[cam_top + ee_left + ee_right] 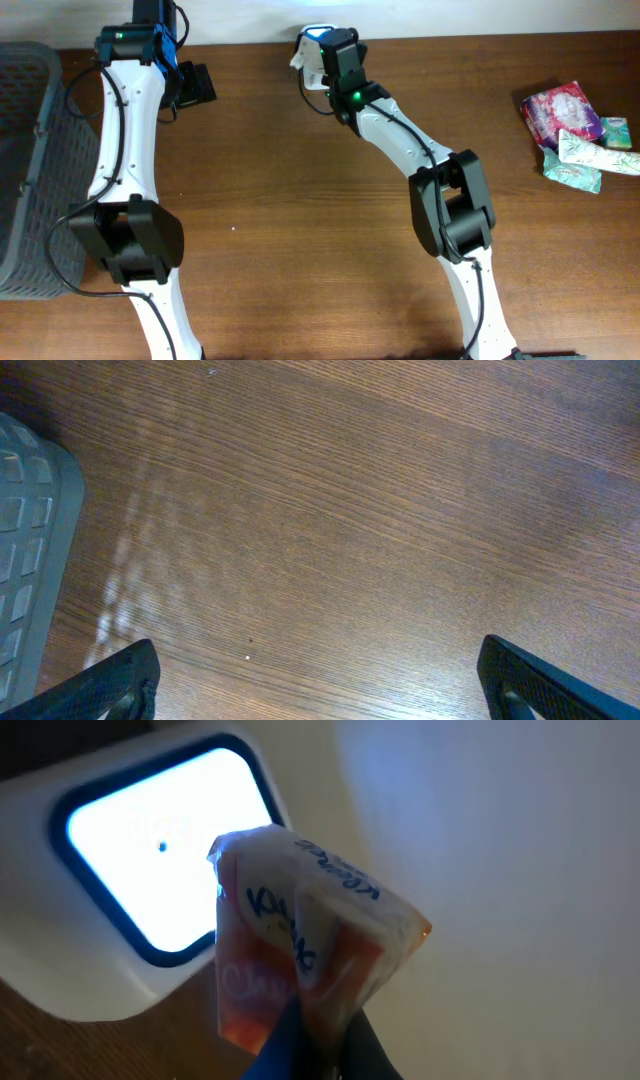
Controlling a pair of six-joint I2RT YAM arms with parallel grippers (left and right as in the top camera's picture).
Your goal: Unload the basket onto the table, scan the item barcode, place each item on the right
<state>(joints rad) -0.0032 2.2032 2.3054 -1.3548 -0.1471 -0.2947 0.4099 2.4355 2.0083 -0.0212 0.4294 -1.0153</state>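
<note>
My right gripper [322, 1042] is shut on a small orange-and-white packet [300, 935] with blue lettering, holding it up close to the glowing blue-white window of a white scanner [160, 870]. From overhead the right gripper [318, 55] is at the table's far edge, by the scanner [316, 36]; the packet's white edge shows to the left of the gripper. My left gripper [320, 685] hangs open over bare wood, its fingers [115, 682] wide apart with nothing between them. In the overhead view it [195, 85] sits at the far left of the table.
A dark grey mesh basket [30, 160] stands at the left edge, its corner [30, 550] visible beside the left gripper. Four more packets lie at the right edge: a pink one [560, 112], a white one and two green ones [580, 160].
</note>
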